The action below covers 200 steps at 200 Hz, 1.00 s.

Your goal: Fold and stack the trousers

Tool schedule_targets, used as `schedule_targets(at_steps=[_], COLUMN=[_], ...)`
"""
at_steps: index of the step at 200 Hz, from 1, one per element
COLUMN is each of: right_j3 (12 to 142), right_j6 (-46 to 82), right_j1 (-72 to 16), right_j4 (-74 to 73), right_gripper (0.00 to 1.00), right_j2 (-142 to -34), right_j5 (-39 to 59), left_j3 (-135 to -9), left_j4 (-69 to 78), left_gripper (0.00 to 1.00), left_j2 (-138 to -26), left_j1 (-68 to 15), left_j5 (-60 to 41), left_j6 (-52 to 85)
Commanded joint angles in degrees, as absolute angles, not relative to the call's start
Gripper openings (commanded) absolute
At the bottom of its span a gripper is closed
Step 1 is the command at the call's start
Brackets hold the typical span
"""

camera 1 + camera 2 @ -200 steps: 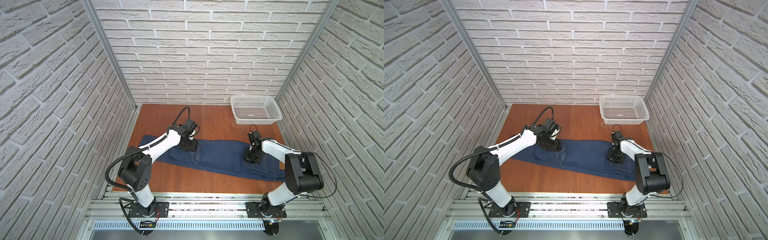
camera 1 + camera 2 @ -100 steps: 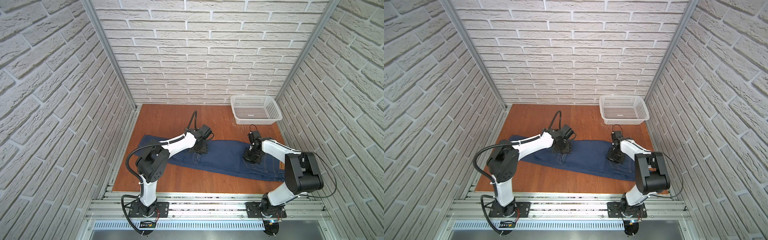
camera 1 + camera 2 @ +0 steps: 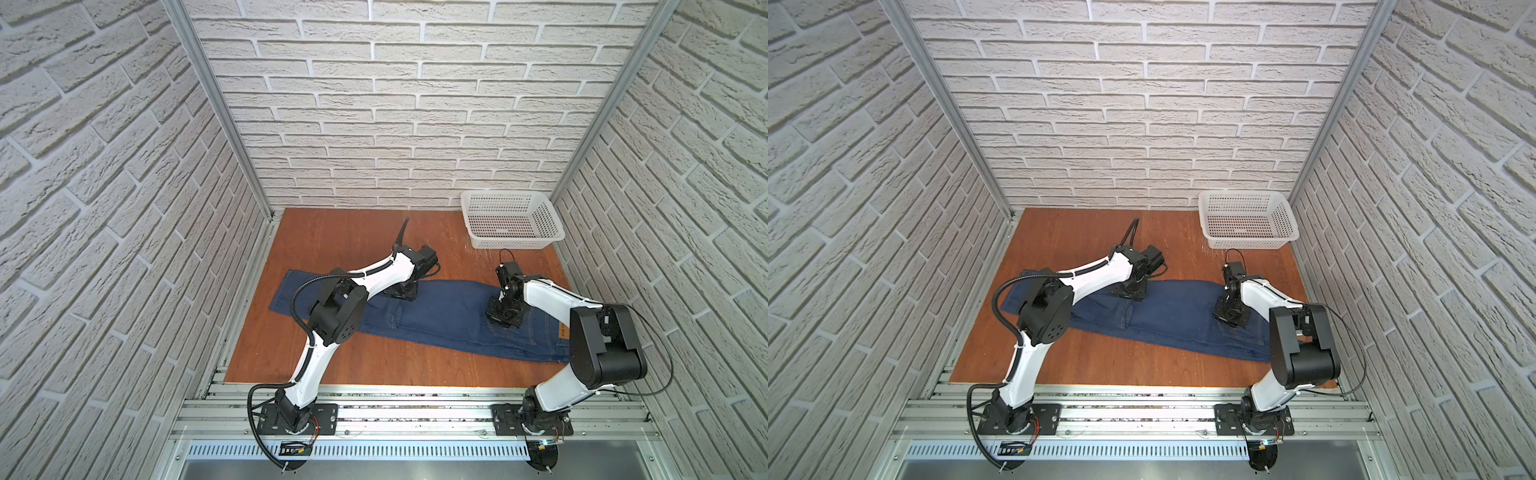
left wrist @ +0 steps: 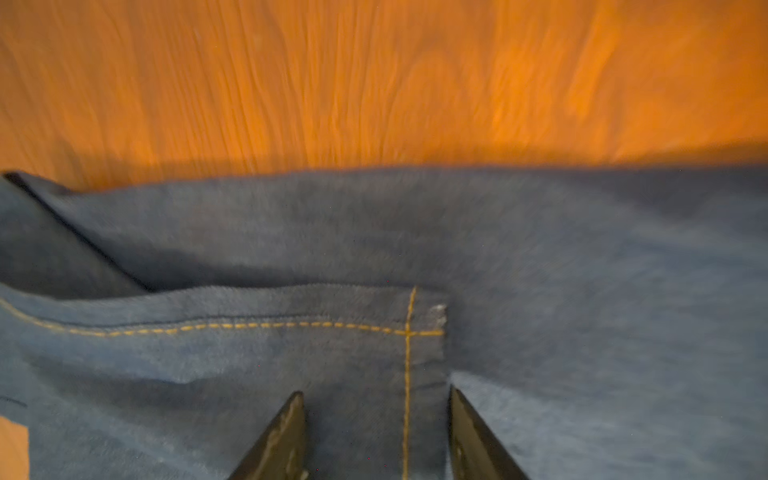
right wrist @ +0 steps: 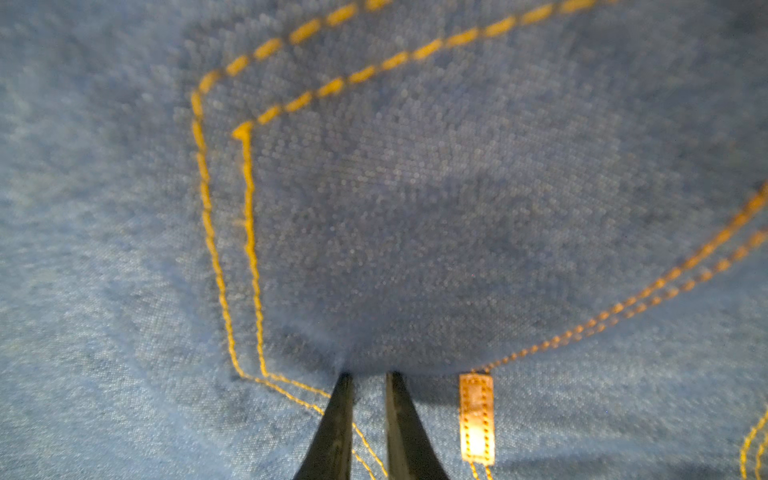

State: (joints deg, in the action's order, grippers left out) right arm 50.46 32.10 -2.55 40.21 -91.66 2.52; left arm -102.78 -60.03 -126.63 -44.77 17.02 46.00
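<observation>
One pair of trousers [image 3: 449,316] lies flat across the table [image 3: 340,232], running from 9 o'clock to 4 o'clock, waist end at 4 o'clock. Judged progress: early; no compact fold or stack exists yet. Both top views show this layout but hide fingertip detail. The left wrist view shows the left fingers [image 4: 282,440] parted astride a stitched hem [image 4: 407,332]. The right wrist view shows the right fingers [image 5: 336,415] nearly closed, pinching denim beside a pocket seam [image 5: 249,208].
</observation>
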Motion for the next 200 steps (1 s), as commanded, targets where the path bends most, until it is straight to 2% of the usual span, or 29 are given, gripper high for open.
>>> schedule_targets(at_steps=[1, 25, 43, 76, 109, 140, 173, 200], right_j3=[48.0, 47.9, 47.8, 47.8, 47.8, 48.0, 48.2, 48.1], right_j6=[31.3, 31.2, 31.2, 31.1, 30.9, 30.9, 30.9, 30.9], right_j1=[-2.9, -2.9, -2.9, -2.9, -2.9, -2.9, -2.9, -2.9], right_j4=[36.8, 36.8, 36.7, 36.7, 36.7, 36.8, 37.0, 37.0], right_gripper=[0.17, 0.17, 0.17, 0.17, 0.17, 0.17, 0.17, 0.17], right_j2=[-94.0, -93.9, -93.8, -93.8, -93.9, -94.0, -94.0, -94.0], right_j5=[5.5, 5.4, 5.4, 5.3, 5.2, 5.1, 5.3, 5.9], left_j3=[-102.4, -101.0, -99.9, -98.7, -99.1, -99.7, -97.3, -95.5], left_j4=[-62.7, -61.7, -61.4, -61.1, -61.0, -62.9, -65.0, -67.6], left_gripper=[0.57, 0.59, 0.54, 0.35, 0.22, 0.0, 0.0, 0.0], left_j2=[-127.0, -126.3, -125.9, -127.0, -127.7, -126.1, -115.1, -104.2], left_j1=[-45.2, -45.7, -45.8, -45.3, -44.4, -43.3, -39.5, -31.7], left_j5=[14.1, 11.5, 10.7, 10.5, 11.3, 14.7, 23.8, 26.7], left_j6=[45.6, 45.7, 45.9, 45.9, 45.7, 44.9, 42.9, 36.8])
